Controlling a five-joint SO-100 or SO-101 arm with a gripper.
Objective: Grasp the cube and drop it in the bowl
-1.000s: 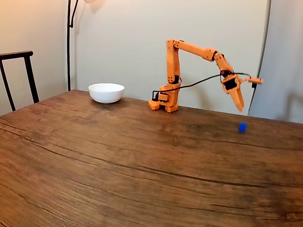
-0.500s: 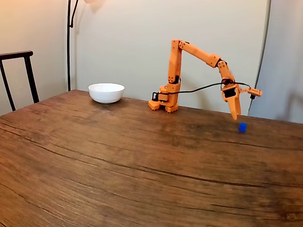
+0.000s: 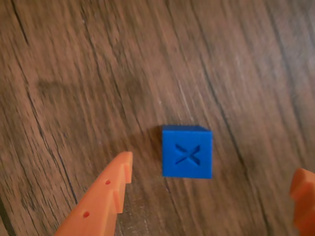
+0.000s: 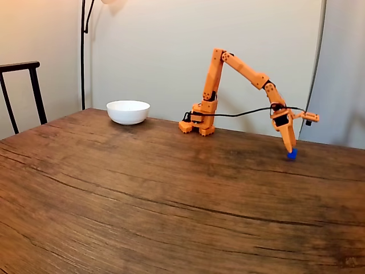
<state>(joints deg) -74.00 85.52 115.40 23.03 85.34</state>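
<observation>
Jaws of the orange two-finger gripper (image 3: 209, 189) stand spread wide and grasp nothing. In the wrist view one serrated orange finger (image 3: 106, 196) enters from the lower left and the tip of the other shows at the lower right edge. The small bright blue plastic cube (image 3: 187, 151), with an X pressed into its top face, lies on the brown wood-grain counter (image 3: 74, 64) between the two fingers, touching neither; it sits nearer the left finger and slightly beyond both tips. In the fixed view the gripper (image 4: 290, 149) points down just over the cube (image 4: 292, 153) at the far right of the counter (image 4: 142, 200). The glossy white round bowl (image 4: 128, 111) stands well apart at the far left. Judgement: the jaws straddle the cube's line but probably must go a little lower before closing.
</observation>
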